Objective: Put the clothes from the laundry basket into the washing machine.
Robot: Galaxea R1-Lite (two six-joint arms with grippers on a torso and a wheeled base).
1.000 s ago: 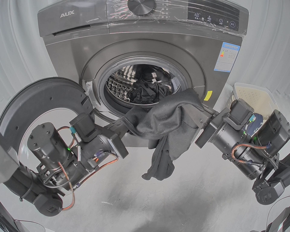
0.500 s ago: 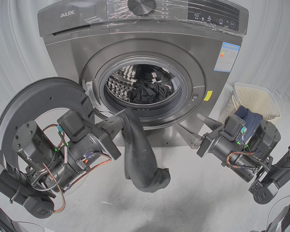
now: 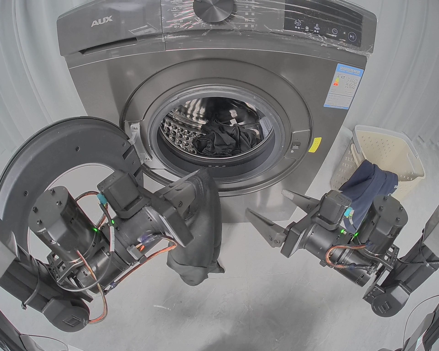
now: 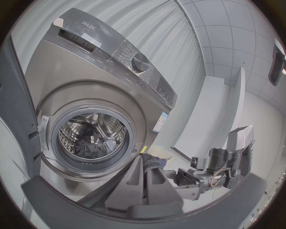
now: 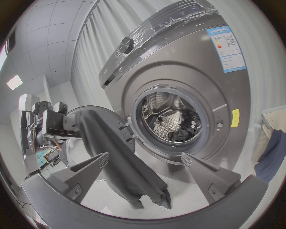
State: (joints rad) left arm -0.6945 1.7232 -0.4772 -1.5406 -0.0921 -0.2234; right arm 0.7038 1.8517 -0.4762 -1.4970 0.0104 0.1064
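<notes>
Item: dark grey garment, pinched at its upper edge by the closed left hand, hanging just below the open port of the washing machine. Right hand: fingers spread, empty, between the machine and the laundry basket, over whose rim a navy garment drapes. Step judged: loading the held piece. The next move calls for lifting it into the drum, beside the black clothes lying there. Markings, not transcribed: maker's badge, blue rating label, yellow sticker.
</notes>
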